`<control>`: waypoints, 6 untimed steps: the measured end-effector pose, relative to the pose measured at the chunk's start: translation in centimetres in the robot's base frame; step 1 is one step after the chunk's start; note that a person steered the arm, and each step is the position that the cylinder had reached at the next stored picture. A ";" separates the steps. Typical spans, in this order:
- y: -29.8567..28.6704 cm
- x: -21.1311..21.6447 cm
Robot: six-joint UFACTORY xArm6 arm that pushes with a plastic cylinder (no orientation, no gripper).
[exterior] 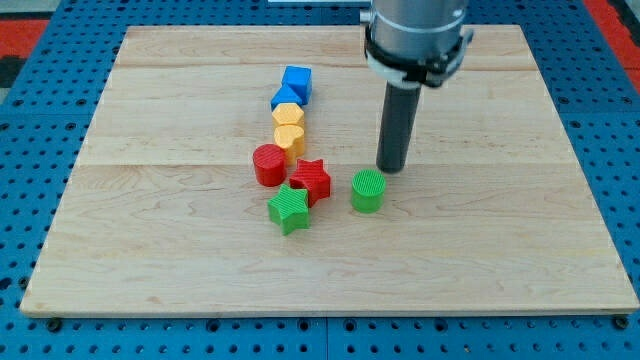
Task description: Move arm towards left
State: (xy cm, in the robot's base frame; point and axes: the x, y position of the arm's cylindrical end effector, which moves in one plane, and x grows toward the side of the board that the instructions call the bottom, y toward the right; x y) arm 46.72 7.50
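my tip stands just behind the green cylinder

my tip (390, 168) rests on the wooden bench (520, 230), right of the block cluster. it sits just toward the view's top and slightly right of the green cylinder (367, 190), near it; i cannot tell whether they touch. there are no fingers on this arm, only the dark rod, so it has hold of nothing.

to the view's left of the tip the blocks run in a loose line. a blue cube (296, 81) lies nearest the view's top, with a second blue block (284, 97) just below it, shape unclear. under that come two yellow blocks: the upper yellow block (288, 115) and the lower yellow block (290, 137), touching. a red cylinder (268, 165) sits lower left, a red star (311, 180) beside it, and a green star (289, 209) nearest the view's bottom.
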 end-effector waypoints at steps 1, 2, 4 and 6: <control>-0.1 1.7; -0.1 1.7; 0.1 4.4; -2.1 8.1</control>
